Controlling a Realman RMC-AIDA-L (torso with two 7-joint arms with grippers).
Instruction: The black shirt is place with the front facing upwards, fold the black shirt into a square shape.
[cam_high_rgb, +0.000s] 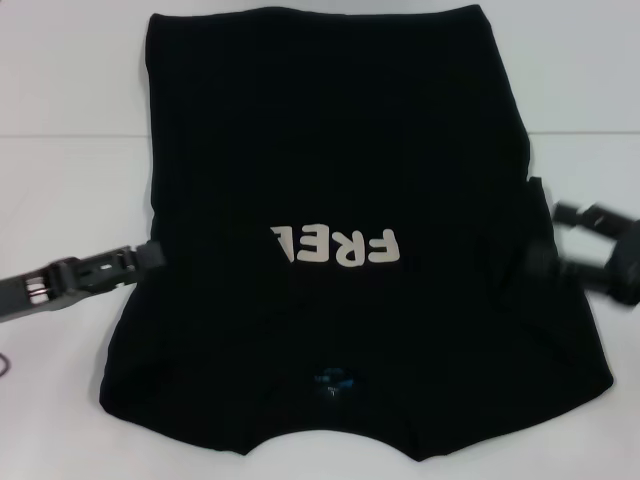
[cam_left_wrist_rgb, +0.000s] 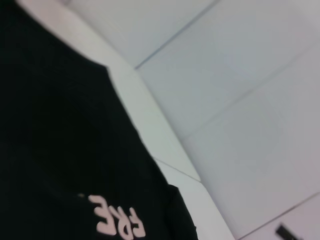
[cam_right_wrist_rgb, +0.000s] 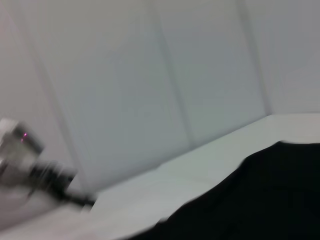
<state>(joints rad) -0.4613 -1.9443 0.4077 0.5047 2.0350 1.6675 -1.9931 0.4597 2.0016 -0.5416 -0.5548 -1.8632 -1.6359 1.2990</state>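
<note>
Between left claw (cam_high_rgb: 150, 257) and right claw (cam_high_rgb: 545, 262), black shirt (cam_high_rgb: 340, 150) is spread lengthwise; edges not pinched, both claws open above it.

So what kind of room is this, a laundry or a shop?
Probably a lab or test room, not a laundry: the black shirt lies on a bare white table, the left gripper and right gripper sit at its sides, and plain pale wall panels stand behind.
</note>
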